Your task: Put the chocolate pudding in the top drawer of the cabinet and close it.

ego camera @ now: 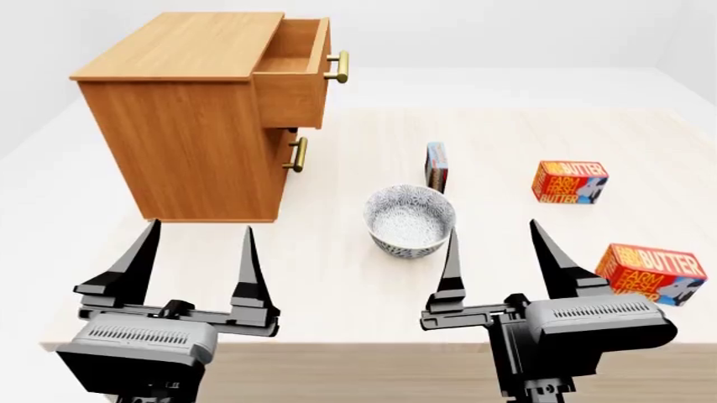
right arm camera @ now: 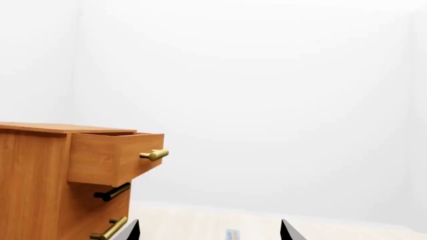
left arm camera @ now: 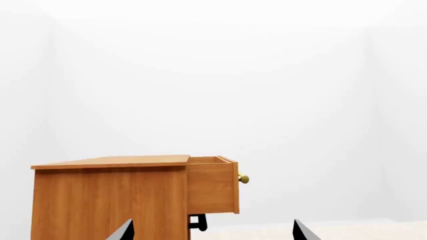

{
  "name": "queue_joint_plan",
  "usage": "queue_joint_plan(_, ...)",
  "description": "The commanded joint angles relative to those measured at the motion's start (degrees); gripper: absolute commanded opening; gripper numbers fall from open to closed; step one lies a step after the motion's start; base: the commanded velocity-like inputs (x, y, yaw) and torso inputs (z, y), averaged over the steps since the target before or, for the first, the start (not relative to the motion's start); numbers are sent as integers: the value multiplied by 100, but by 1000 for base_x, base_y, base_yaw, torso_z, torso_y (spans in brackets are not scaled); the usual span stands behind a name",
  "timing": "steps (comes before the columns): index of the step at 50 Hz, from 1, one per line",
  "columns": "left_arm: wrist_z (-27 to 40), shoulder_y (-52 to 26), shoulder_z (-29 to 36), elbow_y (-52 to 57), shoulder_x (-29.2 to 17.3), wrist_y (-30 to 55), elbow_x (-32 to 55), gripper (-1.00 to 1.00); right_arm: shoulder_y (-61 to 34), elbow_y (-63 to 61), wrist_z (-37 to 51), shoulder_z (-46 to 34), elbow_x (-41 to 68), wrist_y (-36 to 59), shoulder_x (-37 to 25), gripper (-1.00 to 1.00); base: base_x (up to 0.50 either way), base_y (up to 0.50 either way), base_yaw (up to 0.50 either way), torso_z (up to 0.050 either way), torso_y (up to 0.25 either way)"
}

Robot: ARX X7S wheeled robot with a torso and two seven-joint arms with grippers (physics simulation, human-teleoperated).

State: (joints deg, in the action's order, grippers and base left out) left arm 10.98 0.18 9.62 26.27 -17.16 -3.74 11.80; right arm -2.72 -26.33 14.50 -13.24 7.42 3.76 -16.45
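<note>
The wooden cabinet (ego camera: 185, 126) stands at the table's far left, its top drawer (ego camera: 294, 71) pulled out and showing an empty inside. The chocolate pudding (ego camera: 437, 166), a thin dark red box with a light blue edge, stands on edge mid-table behind the bowl; its blue top edge (right arm camera: 231, 234) peeks into the right wrist view. My left gripper (ego camera: 200, 239) hovers open near the table's front, before the cabinet. My right gripper (ego camera: 493, 239) is open too, in front of the bowl. Neither holds anything. Both wrist views show the cabinet (left arm camera: 110, 200) with the top drawer (right arm camera: 113, 155) out.
A patterned bowl (ego camera: 410, 220) sits between the pudding and my right gripper. Two red-orange butter boxes lie to the right, one (ego camera: 570, 182) farther back, one (ego camera: 652, 273) near my right arm. The table's front edge (ego camera: 336, 346) runs just under both grippers.
</note>
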Motion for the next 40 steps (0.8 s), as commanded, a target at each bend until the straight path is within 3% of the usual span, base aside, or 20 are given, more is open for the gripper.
queue_joint_plan(1, 18, -14, 34, -28, -20, -25, -17, 100, -17, 35, 0, -27, 38, -40, -18, 100, 51, 0, 0, 0, 0)
queue_joint_plan(40, 120, -57, 147, -118, -85, 4, -109, 100, -17, 103, 34, -108, 97, -104, -108, 100, 50, 0, 0, 0, 0)
